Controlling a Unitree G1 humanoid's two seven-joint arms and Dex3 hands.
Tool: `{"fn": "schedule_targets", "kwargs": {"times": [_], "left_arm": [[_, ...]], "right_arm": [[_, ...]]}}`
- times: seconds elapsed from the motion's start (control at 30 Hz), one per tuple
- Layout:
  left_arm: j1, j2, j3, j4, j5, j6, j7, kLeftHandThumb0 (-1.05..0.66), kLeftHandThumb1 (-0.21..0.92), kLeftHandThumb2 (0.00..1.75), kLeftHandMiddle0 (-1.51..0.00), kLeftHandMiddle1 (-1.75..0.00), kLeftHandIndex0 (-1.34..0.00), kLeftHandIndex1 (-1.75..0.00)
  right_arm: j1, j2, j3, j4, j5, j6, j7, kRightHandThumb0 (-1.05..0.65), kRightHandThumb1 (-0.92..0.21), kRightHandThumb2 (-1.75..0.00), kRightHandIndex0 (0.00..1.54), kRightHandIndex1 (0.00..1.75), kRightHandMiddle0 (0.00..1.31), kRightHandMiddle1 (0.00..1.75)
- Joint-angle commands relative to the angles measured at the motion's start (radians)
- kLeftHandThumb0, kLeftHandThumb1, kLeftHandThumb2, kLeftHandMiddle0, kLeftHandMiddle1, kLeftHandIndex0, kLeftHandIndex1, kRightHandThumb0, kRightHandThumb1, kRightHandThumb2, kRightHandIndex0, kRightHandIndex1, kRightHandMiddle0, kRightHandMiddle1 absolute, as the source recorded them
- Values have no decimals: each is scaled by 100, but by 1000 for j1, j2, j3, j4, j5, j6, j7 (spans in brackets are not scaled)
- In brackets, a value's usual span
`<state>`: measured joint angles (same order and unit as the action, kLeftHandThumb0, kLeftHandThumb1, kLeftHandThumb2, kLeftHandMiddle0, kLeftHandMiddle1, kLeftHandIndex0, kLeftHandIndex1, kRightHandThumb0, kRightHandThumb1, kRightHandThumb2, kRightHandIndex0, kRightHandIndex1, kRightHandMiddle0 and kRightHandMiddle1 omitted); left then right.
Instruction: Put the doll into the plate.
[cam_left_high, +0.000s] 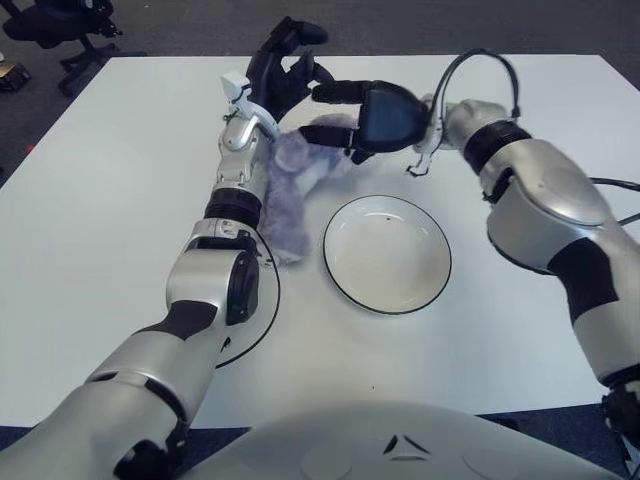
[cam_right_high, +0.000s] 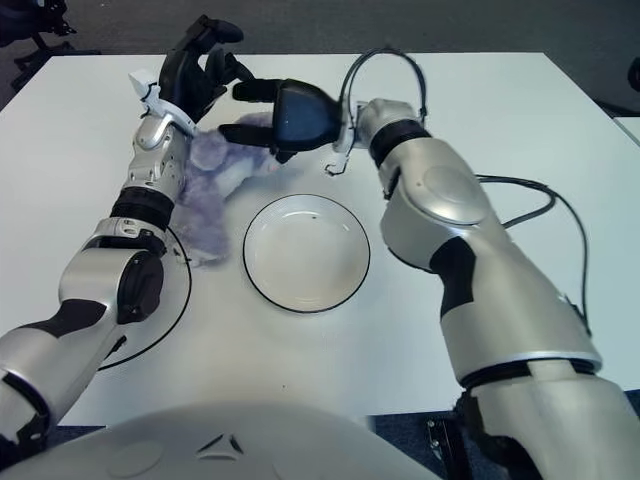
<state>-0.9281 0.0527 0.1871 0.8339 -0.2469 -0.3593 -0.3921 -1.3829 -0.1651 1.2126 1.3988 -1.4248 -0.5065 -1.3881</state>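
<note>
between left hand (cam_left_high: 283, 68) and right hand (cam_left_high: 372, 117), only the left gripping, doll (cam_left_high: 292, 185) hangs lengthwise toward robot.

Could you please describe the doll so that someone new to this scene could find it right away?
On the white table, look just left of the round white plate with the dark rim. There the doll, a fuzzy lavender plush, hangs beside the left forearm, with the left hand and right hand at its top. It is the only soft, purple thing there.

Both views come from the robot's head, looking forward and steeply down at the white table (cam_left_high: 100, 200), close enough that its chest fills the bottom edge. They overlap almost completely; the right eye just shifts everything leftward.
</note>
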Motion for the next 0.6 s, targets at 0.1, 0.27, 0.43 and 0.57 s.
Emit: {"fn": "schedule_targets", "kwargs": {"times": [0.1, 0.27, 0.43, 0.57], "left_arm": [[39, 2, 12, -34, 4, -22, 38, -1, 70, 55, -67, -138, -47, -129], [54, 9, 11, -62, 24, -31, 82, -1, 70, 56, -66, -139, -48, -128], [65, 15, 9, -83, 21, -31, 94, -1, 70, 56, -66, -139, -48, -128], [91, 26, 13, -127, 12, -34, 101, -1, 70, 56, -66, -140, -48, -128]], "right_arm": [[39, 91, -195, 40, 221, 136, 732, -76, -92, -23, 39, 0, 37, 0], [47, 82, -218, 32, 239, 136, 764, -75, -92, -22, 35, 0, 36, 0], [27, 74, -241, 26, 259, 118, 840, -75, -92, -22, 34, 0, 35, 0], [-11, 66, -275, 21, 292, 87, 957, -82, -92, -30, 38, 1, 36, 0]]}}
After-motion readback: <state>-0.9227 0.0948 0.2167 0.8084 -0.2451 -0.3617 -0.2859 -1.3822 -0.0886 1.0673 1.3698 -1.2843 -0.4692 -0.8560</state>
